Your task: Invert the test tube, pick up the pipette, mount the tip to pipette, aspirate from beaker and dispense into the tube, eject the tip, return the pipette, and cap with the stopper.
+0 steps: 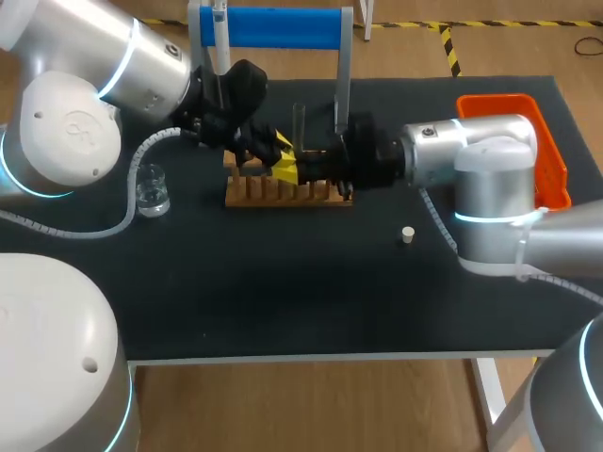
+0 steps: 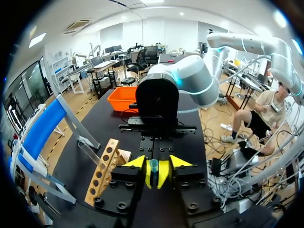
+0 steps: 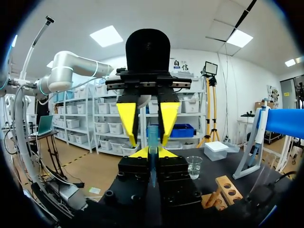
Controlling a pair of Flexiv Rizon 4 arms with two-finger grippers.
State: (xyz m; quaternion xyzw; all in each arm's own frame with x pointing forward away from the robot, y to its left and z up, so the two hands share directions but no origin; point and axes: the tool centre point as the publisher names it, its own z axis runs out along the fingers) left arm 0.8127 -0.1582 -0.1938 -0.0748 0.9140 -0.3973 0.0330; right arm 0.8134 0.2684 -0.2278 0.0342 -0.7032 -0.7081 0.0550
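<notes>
worktop [image 1: 283, 301]: black surface carrying every item below.

stopper [image 1: 407, 234]: small and pale, alone on the near right of the worktop, well apart from the rest.

beaker [image 1: 151, 191]: clear glass, upright at the left, just beside the left arm's cable.

rack [image 1: 283, 195]: wooden, with a row of holes, at the middle of the worktop. both grippers meet just above its far edge.

right gripper [image 3: 153, 153]: comes in from the right, level with the rack. its yellow tips stand narrow and are pressed to both sides of the pipette tip.

pipette tip [image 3: 153, 137]: blue, slim, tapering to a point. it is clamped in the right gripper, and its wide open end points at the left gripper.

left gripper [image 2: 157, 162]: comes in from the left, facing the right gripper nose to nose. its fingers stand a little apart on either side of the pipette tip's wide end, with no contact visible.

test tube [image 1: 299, 122]: clear, upright at the rack's far side, just beyond the two grippers.

stand [image 1: 283, 26]: blue bar on grey posts, at the far edge of the worktop behind the rack.

pipette [image 1: 220, 19]: hangs at the left end of the stand, with no gripper on it.

bin [image 1: 551, 160]: orange, at the far right corner, beyond the right arm.
</notes>
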